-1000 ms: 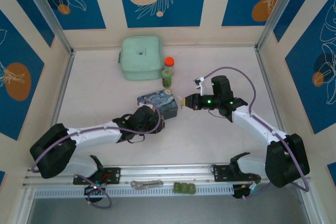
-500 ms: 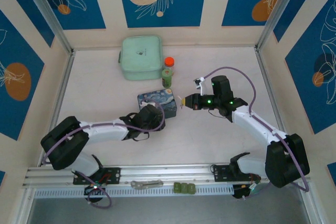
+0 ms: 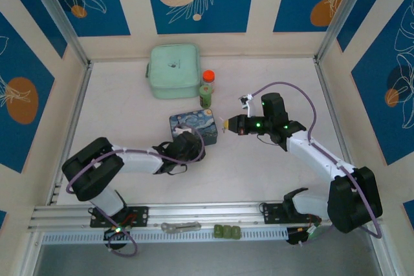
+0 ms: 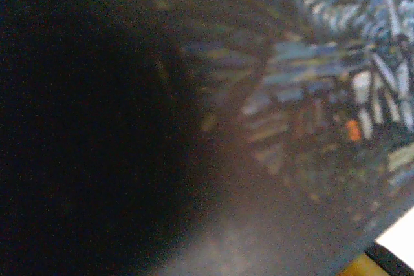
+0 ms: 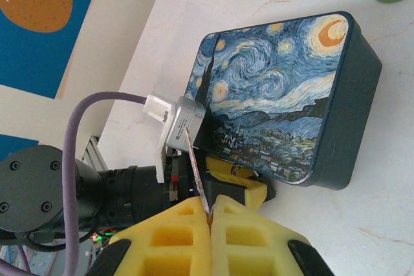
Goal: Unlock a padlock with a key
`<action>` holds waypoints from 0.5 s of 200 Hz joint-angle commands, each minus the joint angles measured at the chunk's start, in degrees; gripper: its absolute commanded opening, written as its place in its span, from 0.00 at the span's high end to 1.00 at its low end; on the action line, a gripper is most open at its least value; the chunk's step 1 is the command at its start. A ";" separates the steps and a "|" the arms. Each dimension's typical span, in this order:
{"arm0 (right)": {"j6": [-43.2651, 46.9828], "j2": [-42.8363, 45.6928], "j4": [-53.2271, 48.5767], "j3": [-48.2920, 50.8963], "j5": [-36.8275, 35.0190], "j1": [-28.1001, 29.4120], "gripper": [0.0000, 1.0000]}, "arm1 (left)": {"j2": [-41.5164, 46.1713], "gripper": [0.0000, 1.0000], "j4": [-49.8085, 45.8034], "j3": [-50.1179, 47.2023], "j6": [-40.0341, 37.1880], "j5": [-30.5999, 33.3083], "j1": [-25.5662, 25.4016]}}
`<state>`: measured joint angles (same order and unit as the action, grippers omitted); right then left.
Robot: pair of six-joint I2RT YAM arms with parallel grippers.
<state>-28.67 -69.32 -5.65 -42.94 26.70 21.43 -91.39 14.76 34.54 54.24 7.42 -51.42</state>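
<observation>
- Tool (image 3: 181, 227): lies on the near rail, well apart from the work.
- Left gripper (image 3: 193, 139): pressed against the near side of the box (image 3: 194, 126). Its wrist view is a blur of painted box wall, so whether the jaws are parted or closed cannot be told.
- Padlock: too small and shadowed to locate with certainty; judged to sit at the left jaws, against the box.
- Right gripper (image 5: 210, 214): jaws closed on the key (image 5: 196, 172), whose blade points at the left gripper, just beside the box and above the table (image 3: 259, 172).
- Bottle (image 3: 206, 88) and case (image 3: 173, 71): beyond the box, not involved.
- Progress, as judged: the key is grasped and presented. Insertion, turning and shackle release remain.
</observation>
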 commanded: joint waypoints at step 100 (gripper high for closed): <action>0.26 1.12 -0.46 1.78 -0.42 0.54 1.00 | -3.40 0.96 9.60 -1.48 2.80 -0.64 -0.59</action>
<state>-28.67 -69.30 -5.61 -42.78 26.68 21.43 -93.78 22.44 33.04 56.53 9.32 -51.62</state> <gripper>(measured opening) 0.058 0.147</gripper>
